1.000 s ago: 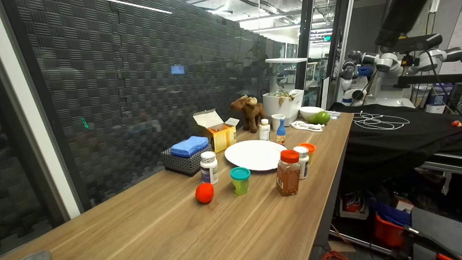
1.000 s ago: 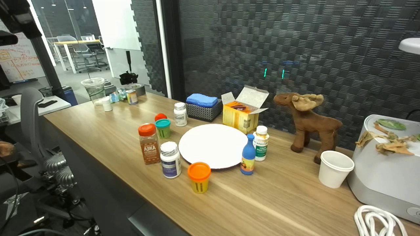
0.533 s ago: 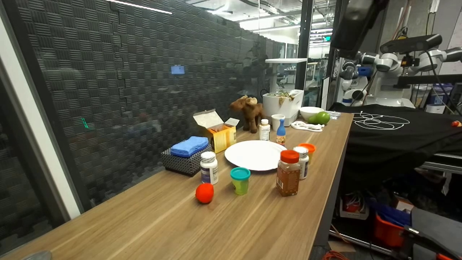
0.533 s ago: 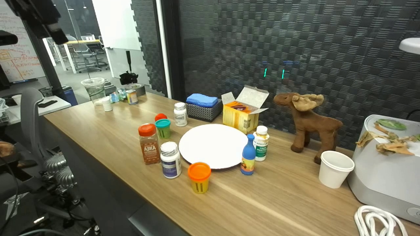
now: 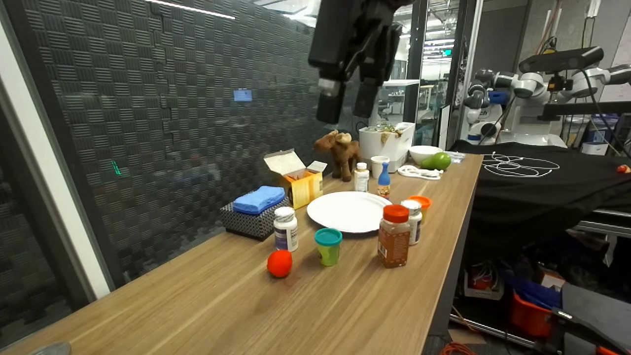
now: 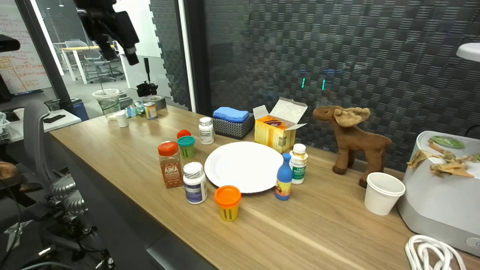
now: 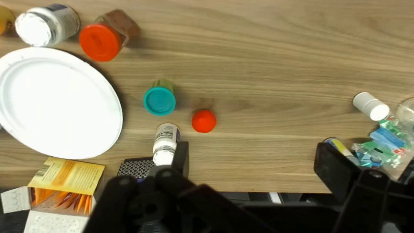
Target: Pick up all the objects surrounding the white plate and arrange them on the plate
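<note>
Round white plate, on wood-grain table. Around it, upright: Ajika jar, teal-lidded tub, orange-lidded tub, blue bottle, three white-capped bottles; red ball. Gripper, overhead: fingers wide apart, holding nothing.

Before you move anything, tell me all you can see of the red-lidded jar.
The red-lidded jar is a squarish container, see-through like plastic or glass near the top, brown below, with AJIKA in pale letters; smaller print is unreadable. Its round orange-red lid is on. It stands upright on the wooden tabletop, beside the white plate but apart from it, between a teal-lidded tub and a white-capped bottle. Only the tabletop appears to touch it.
</note>
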You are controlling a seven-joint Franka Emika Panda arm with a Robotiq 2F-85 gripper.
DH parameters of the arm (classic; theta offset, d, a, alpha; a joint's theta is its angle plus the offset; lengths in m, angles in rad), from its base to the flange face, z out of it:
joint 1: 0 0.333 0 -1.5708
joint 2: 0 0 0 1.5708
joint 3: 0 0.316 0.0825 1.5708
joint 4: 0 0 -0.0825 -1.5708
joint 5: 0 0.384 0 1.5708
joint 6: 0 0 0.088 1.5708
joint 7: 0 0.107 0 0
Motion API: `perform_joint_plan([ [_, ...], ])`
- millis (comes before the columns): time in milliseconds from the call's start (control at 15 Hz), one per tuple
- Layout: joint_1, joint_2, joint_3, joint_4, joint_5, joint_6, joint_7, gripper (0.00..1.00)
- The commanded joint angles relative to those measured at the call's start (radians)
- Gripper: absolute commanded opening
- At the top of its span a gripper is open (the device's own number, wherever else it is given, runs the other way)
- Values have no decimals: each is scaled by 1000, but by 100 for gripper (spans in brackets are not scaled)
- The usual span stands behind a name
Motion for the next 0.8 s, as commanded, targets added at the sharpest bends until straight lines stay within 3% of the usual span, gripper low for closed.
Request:
perform_joint_plan([
  [0,-33,193,-5,159,-74,26,7,100],
  [333,-50,399,-42,309,-125,24,26,100],
  [733,-37,588,-67,449,-111,23,20,100],
])
